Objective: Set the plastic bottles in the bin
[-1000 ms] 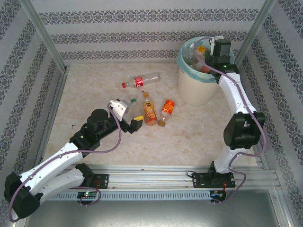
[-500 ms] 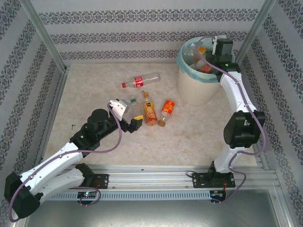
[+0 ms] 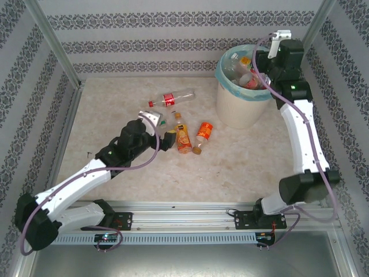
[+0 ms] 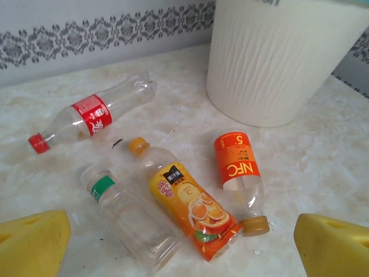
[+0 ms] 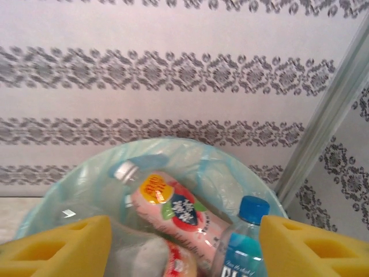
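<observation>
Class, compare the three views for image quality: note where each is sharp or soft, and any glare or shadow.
Top external: even, soft light, only faint shadows on the table, sharp except for the moving arms. Left wrist: plastic bottles crisp with small glints, left gripper's fingers soft. Right wrist: wallpaper slightly blurred, bin liner glinting.

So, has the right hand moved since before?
Yes. The right hand rose higher over the bin.

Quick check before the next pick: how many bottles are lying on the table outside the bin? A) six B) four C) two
B: the left wrist view shows four lying near the bin: the red-label bottle, the green-label bottle, the orange juice bottle and the NFC bottle.
</observation>
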### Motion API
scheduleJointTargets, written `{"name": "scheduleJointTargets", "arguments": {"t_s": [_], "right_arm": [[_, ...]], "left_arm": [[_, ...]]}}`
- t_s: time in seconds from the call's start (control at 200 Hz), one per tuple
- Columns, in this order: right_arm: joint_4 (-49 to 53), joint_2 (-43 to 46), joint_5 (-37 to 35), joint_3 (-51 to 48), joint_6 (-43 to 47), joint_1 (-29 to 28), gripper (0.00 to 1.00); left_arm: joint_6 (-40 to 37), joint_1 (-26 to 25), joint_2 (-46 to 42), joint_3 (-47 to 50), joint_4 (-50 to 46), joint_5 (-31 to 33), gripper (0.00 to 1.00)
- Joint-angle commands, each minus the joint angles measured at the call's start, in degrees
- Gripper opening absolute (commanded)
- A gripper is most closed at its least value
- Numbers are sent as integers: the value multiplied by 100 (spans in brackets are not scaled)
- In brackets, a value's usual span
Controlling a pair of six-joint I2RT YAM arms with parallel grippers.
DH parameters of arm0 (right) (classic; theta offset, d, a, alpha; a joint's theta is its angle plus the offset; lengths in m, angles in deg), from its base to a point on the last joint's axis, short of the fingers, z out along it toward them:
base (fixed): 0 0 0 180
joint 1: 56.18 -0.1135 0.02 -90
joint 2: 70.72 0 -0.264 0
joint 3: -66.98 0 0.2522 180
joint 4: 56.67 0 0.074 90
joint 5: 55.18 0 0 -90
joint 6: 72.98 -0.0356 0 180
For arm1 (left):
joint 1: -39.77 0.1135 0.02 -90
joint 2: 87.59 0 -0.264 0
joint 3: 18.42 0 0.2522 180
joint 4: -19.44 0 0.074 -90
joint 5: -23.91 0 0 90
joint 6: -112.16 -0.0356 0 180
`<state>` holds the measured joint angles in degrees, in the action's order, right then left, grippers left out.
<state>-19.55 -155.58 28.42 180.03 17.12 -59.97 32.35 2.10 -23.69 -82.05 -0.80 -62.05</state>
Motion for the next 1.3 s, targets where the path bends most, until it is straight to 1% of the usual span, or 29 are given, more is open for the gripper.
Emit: {"name": "scheduleJointTargets", "arguments": {"t_s": [0.0,0.095,0.17,0.22,0.355,0.44,0.595,0.709,0.749,0.959,1.159,1.294], "right_arm": [[-126,431,205,-523,-292,-254,68],[-195,972,149,-1091,-449,-593,68],[-323,1411,135,-1629,-667,-877,68],[-390,1688,91,-1989,-815,-1071,68],[-545,2263,-42,-2851,-1208,-1573,66],[-451,2459,-117,-3190,-1346,-1860,66],[-296,2751,-212,-3494,-1399,-2246,65],[-204,2951,-350,-3679,-1363,-2336,65],[-184,3022,-398,-3749,-1364,-2331,65],[-218,3309,-407,-4055,-1337,-2337,67],[-61,3460,-406,-4163,-1344,-2337,67],[-39,3554,-425,-4258,-1354,-2337,67]], "left_arm": [[611,201,551,-610,-1014,118,100],[1015,435,1172,-1129,-1591,-89,99],[1257,635,1546,-1363,-1820,-338,99],[1426,794,1731,-1414,-1825,-491,98],[1919,1217,2148,-1418,-1572,-1258,94],[1969,1292,2416,-1549,-1631,-1313,93],[1873,1311,2902,-1746,-1705,-1366,91],[1880,1312,3341,-1918,-1792,-1516,90],[1887,1312,3492,-1977,-1817,-1586,88],[1821,1307,4068,-2139,-1931,-1524,88],[1616,1327,4210,-2157,-2109,-1197,89],[1499,1435,4218,-2051,-2173,-1064,86]]}}
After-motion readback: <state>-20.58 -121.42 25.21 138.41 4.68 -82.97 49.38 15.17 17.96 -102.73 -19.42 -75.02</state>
